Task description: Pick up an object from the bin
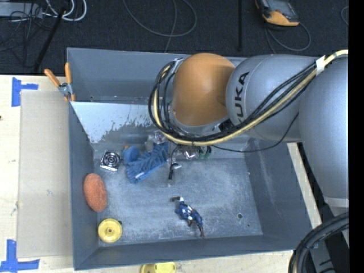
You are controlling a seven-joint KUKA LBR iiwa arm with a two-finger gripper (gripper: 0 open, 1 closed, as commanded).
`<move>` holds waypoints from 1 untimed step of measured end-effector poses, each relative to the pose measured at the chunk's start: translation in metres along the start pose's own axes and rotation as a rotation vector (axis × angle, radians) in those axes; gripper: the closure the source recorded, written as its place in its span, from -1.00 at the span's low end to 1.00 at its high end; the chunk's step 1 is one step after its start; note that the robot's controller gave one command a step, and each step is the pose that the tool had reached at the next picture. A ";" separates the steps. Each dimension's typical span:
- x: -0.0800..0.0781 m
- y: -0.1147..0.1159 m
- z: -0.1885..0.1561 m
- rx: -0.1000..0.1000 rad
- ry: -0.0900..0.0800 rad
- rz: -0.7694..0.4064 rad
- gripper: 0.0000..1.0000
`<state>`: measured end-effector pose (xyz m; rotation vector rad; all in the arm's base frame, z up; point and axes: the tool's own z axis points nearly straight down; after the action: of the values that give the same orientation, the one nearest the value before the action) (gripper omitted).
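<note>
Landmark: 1 crumpled blue rag [145, 162], mid-bin; nearest the camera, front-left of rag: 1 yellow disc [110, 230]; front-right of rag: 1 small blue figure [189, 213]; left-front of rag: 1 orange-brown oval [95, 191]; just left of rag: 1 silver metal piece [110, 161]; just beside rag's right edge: gripper [172, 168], below orange wrist cover [199, 90]; jaw state: cannot tell.

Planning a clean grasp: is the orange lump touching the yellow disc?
Apart. The camera view shows a clear gap between the orange lump and the yellow disc.
</note>
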<state>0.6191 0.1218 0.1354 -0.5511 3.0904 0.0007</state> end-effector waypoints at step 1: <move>0.000 -0.003 0.060 0.000 -0.002 0.133 -1.00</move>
<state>0.6198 0.1189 0.0759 -0.3439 3.1185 0.0017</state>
